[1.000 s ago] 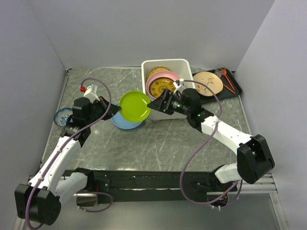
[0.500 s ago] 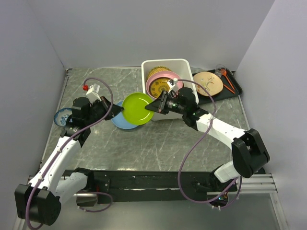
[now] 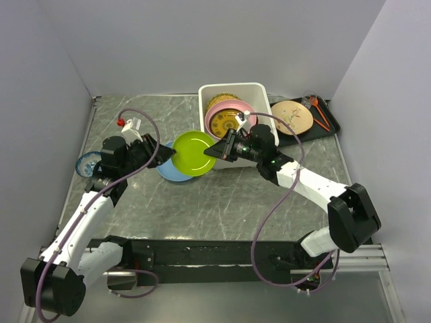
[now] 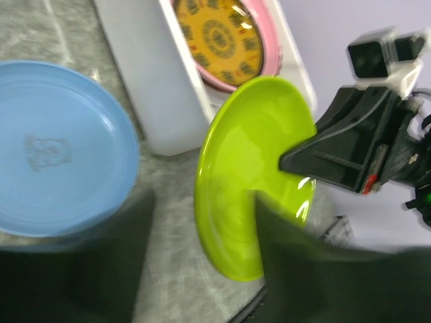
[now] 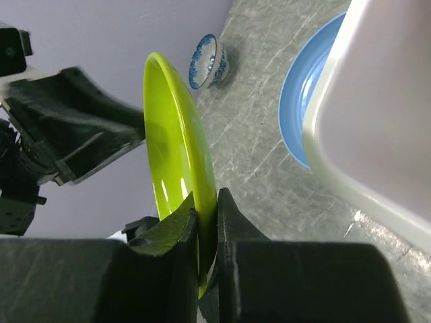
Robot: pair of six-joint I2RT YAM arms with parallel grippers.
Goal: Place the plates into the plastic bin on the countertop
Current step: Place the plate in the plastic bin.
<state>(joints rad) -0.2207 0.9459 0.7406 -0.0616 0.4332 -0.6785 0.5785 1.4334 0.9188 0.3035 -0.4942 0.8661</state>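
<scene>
My right gripper is clamped on the rim of the lime-green plate, held nearly level just beside the plastic bin; left gripper stands parted, holding nothing; I'd draw it clear before swinging binward.

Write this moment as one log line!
step: plate handover | right gripper: shut on green plate | left gripper: open | plastic bin: plates inside

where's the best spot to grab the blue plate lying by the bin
Probably the raised rim on its left side, coming from the left: the blue plate lies flat on the countertop, and the bin crowds its right edge.
</scene>
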